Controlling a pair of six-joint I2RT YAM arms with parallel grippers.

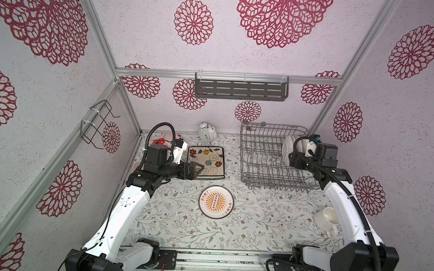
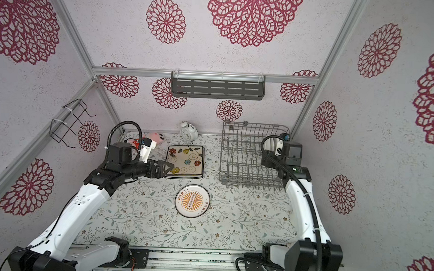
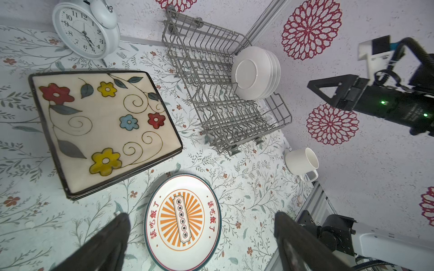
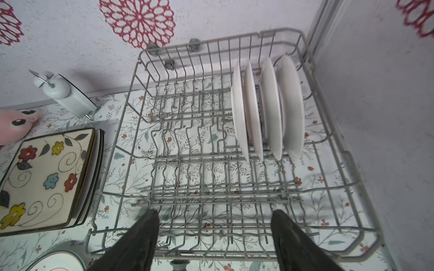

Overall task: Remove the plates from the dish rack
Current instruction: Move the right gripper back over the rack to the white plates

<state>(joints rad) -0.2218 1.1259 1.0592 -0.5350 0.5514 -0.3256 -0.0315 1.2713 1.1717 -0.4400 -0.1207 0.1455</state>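
The grey wire dish rack [image 1: 245, 152] stands at the back right. Several white round plates [image 4: 270, 105] stand on edge in its far right rows, and their backs show in a top view [image 1: 287, 148]. A stack of square flower-painted plates [image 1: 208, 161] lies flat left of the rack. One round teal-rimmed plate [image 1: 216, 202] lies in front of that stack. My left gripper [image 1: 199, 168] hovers open over the stack's near left corner, holding nothing. My right gripper [image 4: 215, 213] is open above the rack's near rows [image 4: 211, 199], apart from the standing plates.
A white alarm clock [image 1: 207, 132] stands by the back wall and a pink toy [image 2: 155, 137] lies at the back left. A white mug [image 1: 329, 217] stands upright near the right arm. A dark slotted shelf [image 1: 240, 88] and a black wire holder [image 1: 98, 123] hang on the walls.
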